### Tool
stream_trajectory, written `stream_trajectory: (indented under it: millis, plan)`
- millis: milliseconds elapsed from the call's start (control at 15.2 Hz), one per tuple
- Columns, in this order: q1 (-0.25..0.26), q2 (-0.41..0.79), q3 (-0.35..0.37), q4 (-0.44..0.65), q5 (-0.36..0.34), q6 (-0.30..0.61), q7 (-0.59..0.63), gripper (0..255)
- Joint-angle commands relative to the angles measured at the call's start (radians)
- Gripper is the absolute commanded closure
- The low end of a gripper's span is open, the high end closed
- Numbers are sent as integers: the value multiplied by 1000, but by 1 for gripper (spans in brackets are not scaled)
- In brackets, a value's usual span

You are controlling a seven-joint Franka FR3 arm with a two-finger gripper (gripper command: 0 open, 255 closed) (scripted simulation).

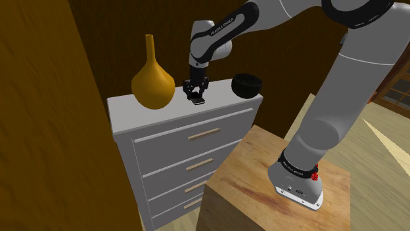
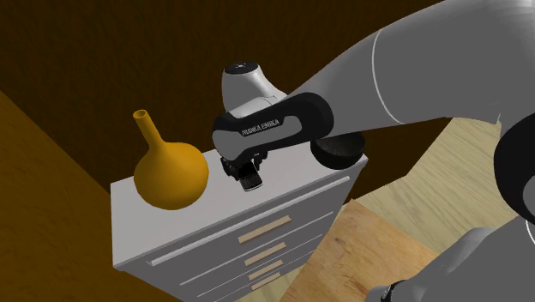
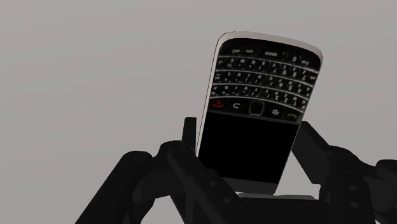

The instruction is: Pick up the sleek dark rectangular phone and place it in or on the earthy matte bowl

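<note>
Black gripper (image 1: 197, 96) clasps the phone (image 3: 254, 108) by its long edges over bare dresser top (image 1: 220, 100).

Wood-grained stand (image 1: 263, 172), smooth matt dresser (image 1: 126, 110), smooth dark-screened phone (image 3: 253, 127).

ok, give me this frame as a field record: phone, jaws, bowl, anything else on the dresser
phone: black, keypad type, clasped between the jaws
jaws: shut on the phone, over the dresser top
bowl: dark, on the dresser, apart from the phone
vase: amber, round-bodied, upright, on the phone's other side
placed in bowl: not yet
</note>
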Motion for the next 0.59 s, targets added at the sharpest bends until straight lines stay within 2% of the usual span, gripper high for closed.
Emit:
stream_trajectory:
  millis: [0, 528]
  plan:
    - [0, -16, 0, 7, 1, -23, 1, 255]
    - [-1, -73, -1, 55, 3, -128, 3, 255]
